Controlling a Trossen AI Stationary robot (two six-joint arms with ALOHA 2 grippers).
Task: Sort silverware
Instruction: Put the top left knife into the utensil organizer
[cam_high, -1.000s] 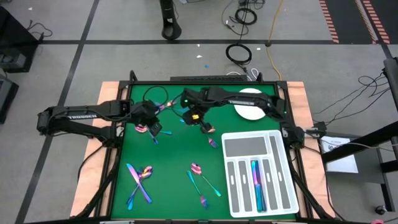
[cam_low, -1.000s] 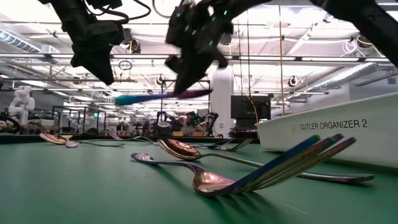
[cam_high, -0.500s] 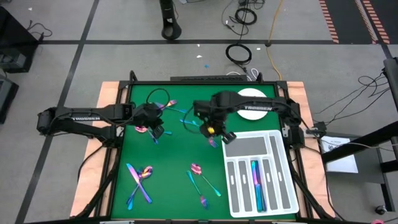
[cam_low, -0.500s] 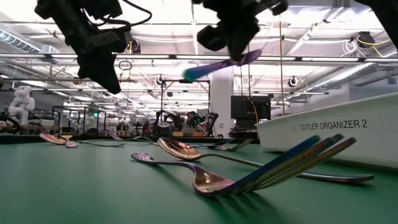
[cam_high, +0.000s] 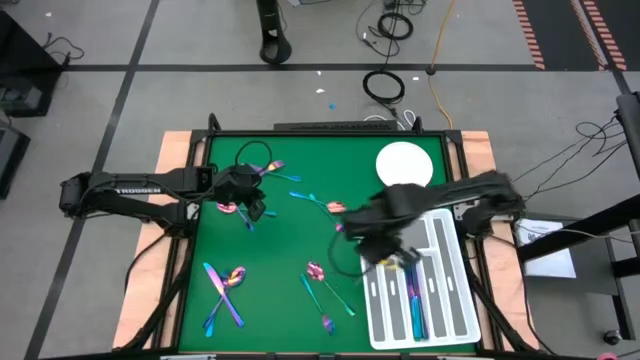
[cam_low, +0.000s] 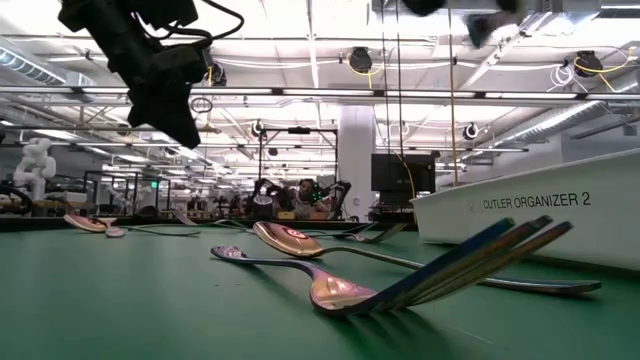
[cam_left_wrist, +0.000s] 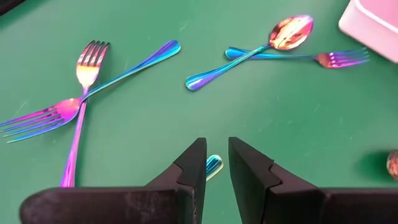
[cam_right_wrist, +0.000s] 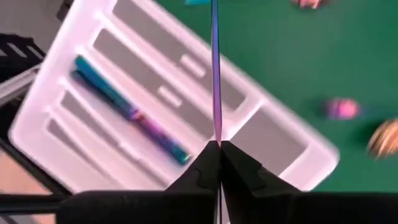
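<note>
Right wrist view shows the right claw (cam_right_wrist: 216, 149) clenched on a slim utensil (cam_right_wrist: 215, 68) above the white tray (cam_right_wrist: 81, 87), while the left claw (cam_left_wrist: 215, 163) hangs slightly parted, empty.

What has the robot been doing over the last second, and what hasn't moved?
The right gripper, shut on a slim utensil, swung from mid-table to above the white tray. The left gripper stayed hovering at the left, and the loose silverware on the mat stayed put.
</note>
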